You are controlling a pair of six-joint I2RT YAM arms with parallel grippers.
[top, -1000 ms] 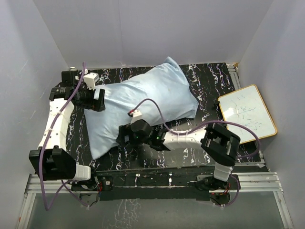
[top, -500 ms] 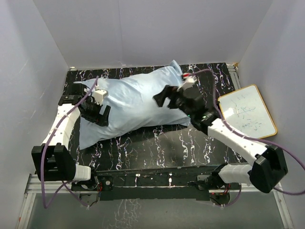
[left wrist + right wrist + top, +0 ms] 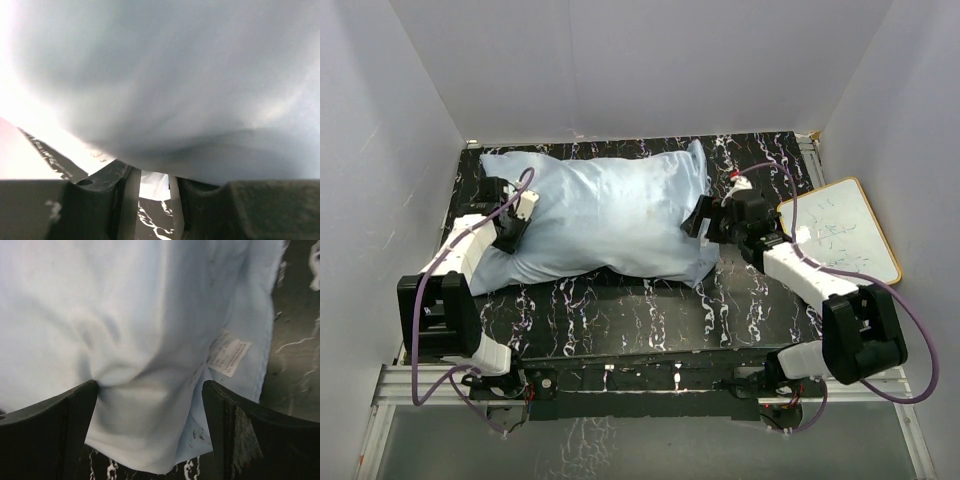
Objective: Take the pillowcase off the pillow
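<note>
Right end effector point(image 3: 150, 405): fingers spread wide astride one end of the pillowcase point(image 3: 605, 215). Left end effector point(image 3: 155, 172): narrow gap, tips buried under fabric, grip cannot be told. Marbled counter point(image 3: 650, 310) carries the stuffed pillowcase, lying crosswise; whiteboard point(image 3: 840, 235) at its right edge; sewn label point(image 3: 228, 352) near the hem.

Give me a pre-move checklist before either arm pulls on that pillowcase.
1. Right gripper open around fabric: ok. Its fingers stand wide apart with a fold of the pillowcase between them.
2. Left gripper has a hold: cannot tell. The gap is narrow and fabric bulges just above it.
3. Grippers at opposite ends of the case: ok in the top view.
4. Open end located: cannot tell. Only a sewn label near the hem shows.
5. Whiteboard clear of the right arm: not ok. It lies close beside the forearm.
</note>
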